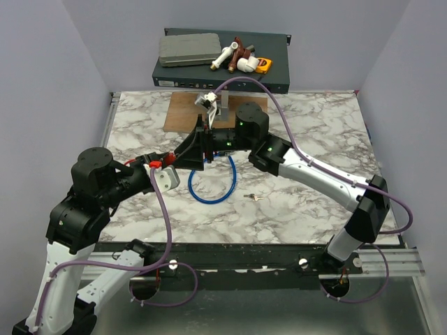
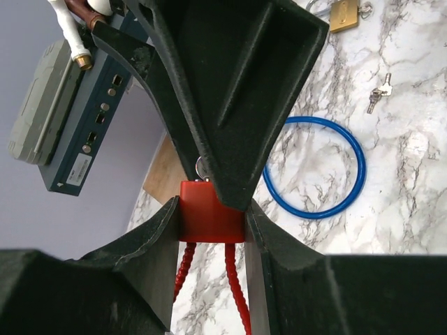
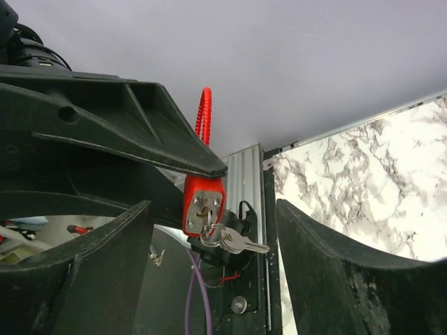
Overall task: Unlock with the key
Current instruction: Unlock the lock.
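My left gripper (image 2: 209,209) is shut on a red lock body (image 2: 209,218); its red ribbed cable (image 2: 234,286) runs back between the fingers. In the right wrist view the lock's metal face (image 3: 202,202) shows, with the silver key (image 3: 207,218) in its keyhole. A ring with a second key (image 3: 241,242) hangs from it. My right gripper (image 3: 213,209) is open, with one finger on each side of the lock and key and neither touching. In the top view both grippers meet above the table's left part, left (image 1: 194,149) and right (image 1: 207,143), and the lock is partly hidden between them.
A blue cable ring (image 1: 211,180) lies on the marble table under the grippers, and a loose small key (image 1: 251,197) lies to its right. A brass padlock (image 2: 343,14) lies beyond the ring. A wooden board (image 1: 183,112) and a dark box holding several items (image 1: 223,66) are at the back.
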Controlling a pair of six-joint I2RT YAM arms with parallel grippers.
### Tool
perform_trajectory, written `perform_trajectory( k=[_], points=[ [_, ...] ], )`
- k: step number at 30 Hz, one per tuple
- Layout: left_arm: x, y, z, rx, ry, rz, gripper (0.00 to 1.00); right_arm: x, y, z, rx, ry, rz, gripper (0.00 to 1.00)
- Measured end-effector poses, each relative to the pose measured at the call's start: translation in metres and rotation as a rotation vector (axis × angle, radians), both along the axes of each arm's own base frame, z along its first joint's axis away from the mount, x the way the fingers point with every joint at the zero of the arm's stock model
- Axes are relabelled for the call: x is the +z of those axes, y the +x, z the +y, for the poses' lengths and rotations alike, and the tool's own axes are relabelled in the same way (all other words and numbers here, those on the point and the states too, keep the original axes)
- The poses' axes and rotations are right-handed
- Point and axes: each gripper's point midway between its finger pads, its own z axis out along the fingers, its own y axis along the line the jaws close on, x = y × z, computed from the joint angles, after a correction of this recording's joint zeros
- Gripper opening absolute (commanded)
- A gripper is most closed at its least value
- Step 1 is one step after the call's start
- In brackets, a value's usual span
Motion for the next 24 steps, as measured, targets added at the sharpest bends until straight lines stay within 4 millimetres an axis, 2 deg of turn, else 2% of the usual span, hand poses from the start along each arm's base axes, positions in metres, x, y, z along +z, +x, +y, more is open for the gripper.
perform_trajectory(
  k=[2,8,10,12,13,17,19,21,24],
  points=[
    [0.0,0.001,0.0,0.005,0.0,-0.004,0.0,-0.003,0.0,0.0,0.003,-0.01,0.006,0.63],
    [0.0,0.0,0.0,0.002,-0.003,0.0,0.0,-0.004,0.0,0.002,0.011,-0.02,0.015,0.56],
    [0.0,0.0,-0.001,-0.001,-0.006,0.005,0.0,-0.005,0.001,0.003,0.012,-0.02,0.017,0.5],
    [-0.001,-0.002,-0.003,-0.007,-0.01,0.011,0.0,-0.005,0.001,0.005,0.014,-0.02,0.024,0.4],
    [-0.001,-0.002,-0.003,-0.009,-0.011,0.013,0.03,-0.004,0.001,0.005,0.017,-0.019,0.027,0.36],
    [-0.004,-0.003,-0.003,-0.008,-0.012,0.034,0.55,-0.003,-0.002,0.005,0.035,-0.016,0.035,0.22],
    [-0.003,-0.004,-0.003,-0.007,-0.014,0.039,0.73,-0.004,-0.002,0.005,0.034,-0.019,0.041,0.17],
    [0.001,-0.005,-0.004,-0.003,-0.03,0.051,0.82,-0.007,-0.001,0.005,0.03,-0.028,0.027,0.14],
    [0.013,-0.009,-0.003,0.011,-0.068,0.063,0.89,-0.017,0.001,0.003,0.023,-0.065,0.003,0.13]
  ],
)
